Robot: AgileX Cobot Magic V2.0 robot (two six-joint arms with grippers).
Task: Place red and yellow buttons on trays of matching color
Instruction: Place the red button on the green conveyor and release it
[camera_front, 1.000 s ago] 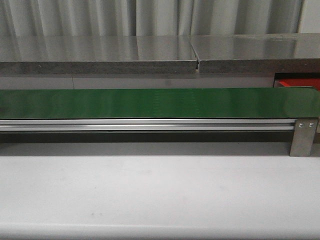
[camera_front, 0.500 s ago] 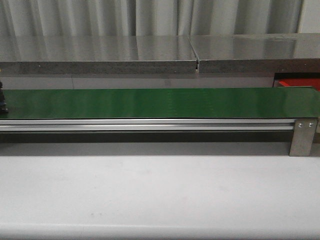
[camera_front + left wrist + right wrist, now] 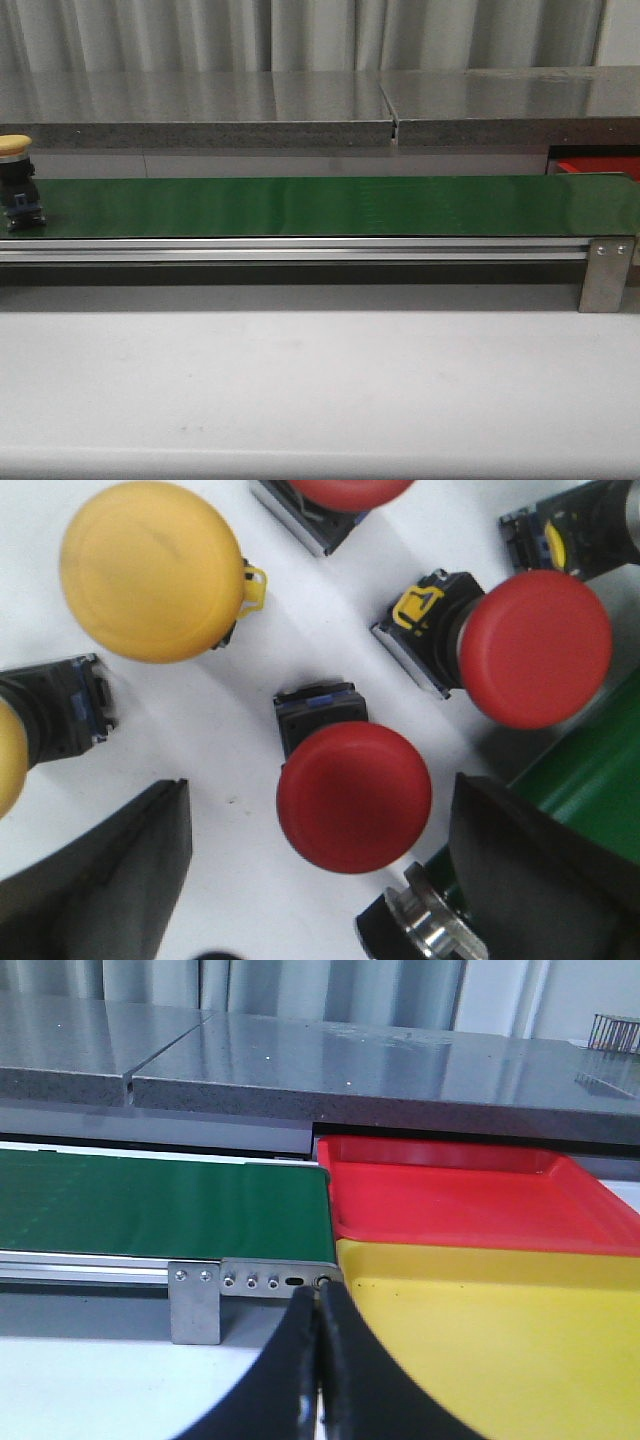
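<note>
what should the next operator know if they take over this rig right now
Left end effector: open, holding nothing, above loose red and yellow buttons; a red button lies between its fingers.
Right end effector: shut, holding nothing, facing the red tray and yellow tray at the belt's end.
A yellow button stands on the green belt at its far left.
Done: no button shows in the visible parts of the trays.
Left: the sorting itself.

White table (image 3: 320, 390) — green conveyor (image 3: 330, 206), red & yellow buttons (image 3: 353, 795).
</note>
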